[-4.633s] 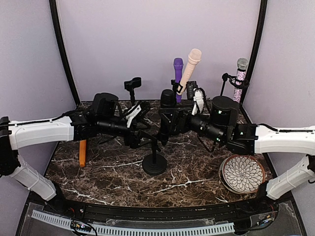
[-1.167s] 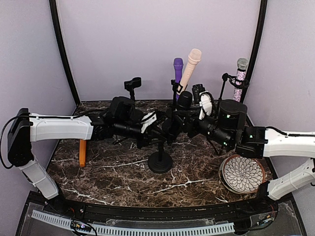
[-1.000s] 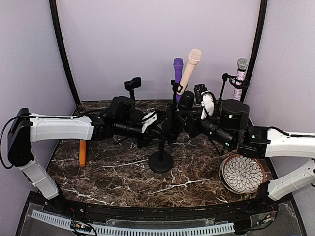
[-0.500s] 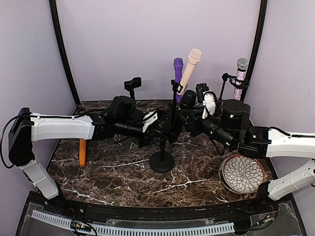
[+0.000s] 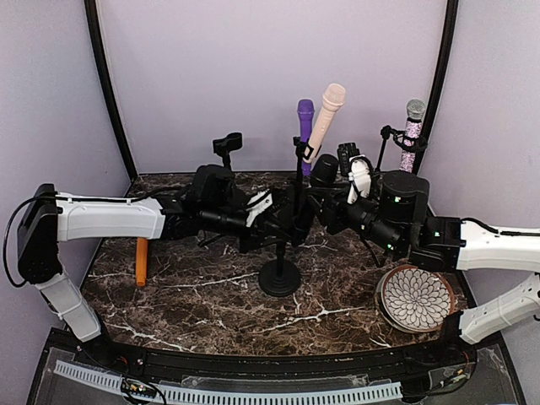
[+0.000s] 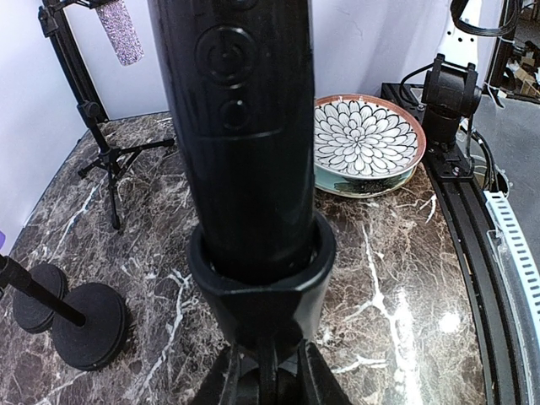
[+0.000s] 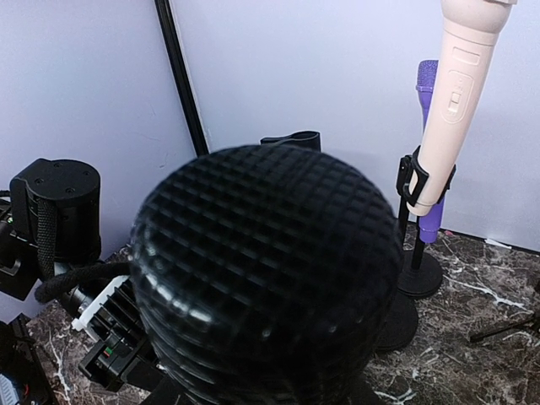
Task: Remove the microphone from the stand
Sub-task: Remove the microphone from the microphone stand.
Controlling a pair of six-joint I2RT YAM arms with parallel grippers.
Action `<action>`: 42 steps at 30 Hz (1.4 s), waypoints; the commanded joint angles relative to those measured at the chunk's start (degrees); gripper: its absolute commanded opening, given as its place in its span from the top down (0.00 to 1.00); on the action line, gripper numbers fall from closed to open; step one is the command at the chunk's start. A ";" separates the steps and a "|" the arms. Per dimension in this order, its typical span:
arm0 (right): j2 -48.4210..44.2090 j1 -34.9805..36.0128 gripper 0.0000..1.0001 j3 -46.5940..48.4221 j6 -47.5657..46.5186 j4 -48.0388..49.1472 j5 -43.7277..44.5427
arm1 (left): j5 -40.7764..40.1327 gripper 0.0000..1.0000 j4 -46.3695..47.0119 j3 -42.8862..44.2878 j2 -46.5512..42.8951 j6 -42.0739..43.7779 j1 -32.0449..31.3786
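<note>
Status: removal not yet done. The black microphone (image 5: 323,172) sits tilted in the stand (image 5: 279,278), which rests on its round base mid-worktop (image 5: 194,295), between the two arms.

Left wrist view: the microphone's body (image 6: 245,126) runs down into the clip (image 6: 261,283) and fills it. No gap shows at the clip's collar, so it reads as fully seated.

Left hand (image 5: 283,226): nearly closed, fingers (image 6: 232,384) pinched on the thin stem just under the clip. Judged to be bracing the stand.

Right hand (image 5: 319,202): partly closed, and in the top view it appears clamped on the microphone's body below the head. In its own wrist view the grille head (image 7: 266,278) fills the frame and hides the fingers, so contact is inferred, not seen directly.

Done: both grips look set, one on the stand and one on the microphone.
Left: draw the microphone up and out of the clip along its own axis while the stand is held down, then carry it clear.
</note>
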 commanded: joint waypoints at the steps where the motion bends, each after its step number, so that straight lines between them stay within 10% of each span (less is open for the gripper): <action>1: -4.51 -1.67 1.00 5.08 -2.18 13.17 10.16 | -3.68 1.00 -13.47 -2.99 3.11 3.12 0.53; 42: -6.87 -1.67 1.00 5.01 -3.33 13.88 13.04 | -3.90 1.00 -15.49 -1.83 6.93 3.82 -0.33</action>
